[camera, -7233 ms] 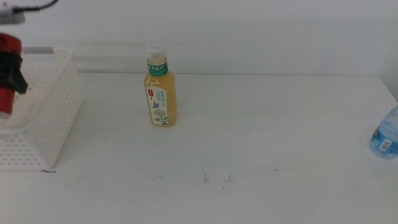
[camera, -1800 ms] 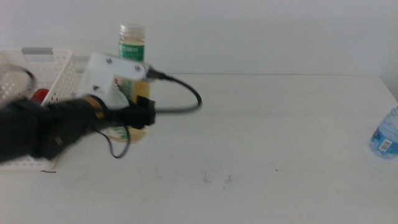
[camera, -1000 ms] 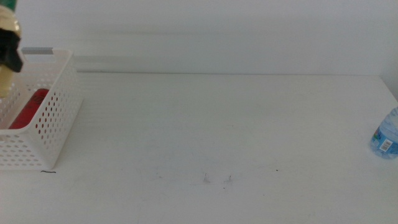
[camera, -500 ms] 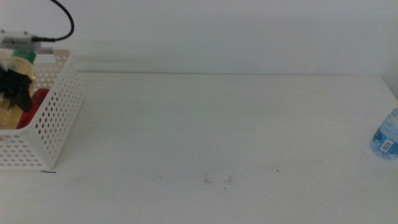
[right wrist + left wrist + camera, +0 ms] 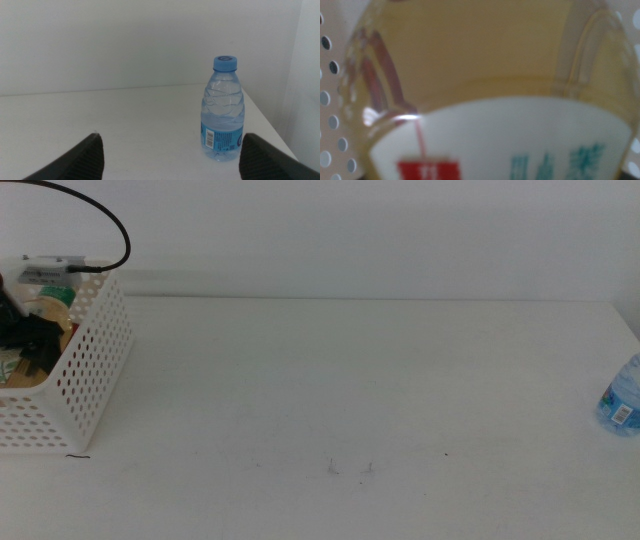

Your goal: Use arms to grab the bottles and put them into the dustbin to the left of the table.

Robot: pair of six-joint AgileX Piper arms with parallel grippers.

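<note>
White perforated plastic is forming the dustbin [image 5: 88, 370] at the far left edge of the middle view, with a grey strip along its rim, and it is sitting on the plain white table [image 5: 360, 400]. Inside it, at the upper left of the frame, the left gripper [image 5: 30, 340] is showing as a dark shape beside the yellow tea bottle [image 5: 45, 308], whose green label band and pale cap are peeking above the basket wall; a black cable [image 5: 95, 215] is arching over the bin from the arm's white housing [image 5: 50, 268]. The left wrist view is filled by the tea bottle's amber body and white label [image 5: 500, 140], with the bin's holed wall at both picture edges, but the jaws themselves are not showing there, so whether they are pinching the bottle or spread apart cannot be told. At the far right edge of the middle view a small clear water bottle [image 5: 622, 395] with a blue label is standing upright near the table's right rim. The right gripper [image 5: 172, 155] is waiting well above the table in front of that water bottle [image 5: 224, 111], its two dark jaws spread wide and touching nothing.
</note>
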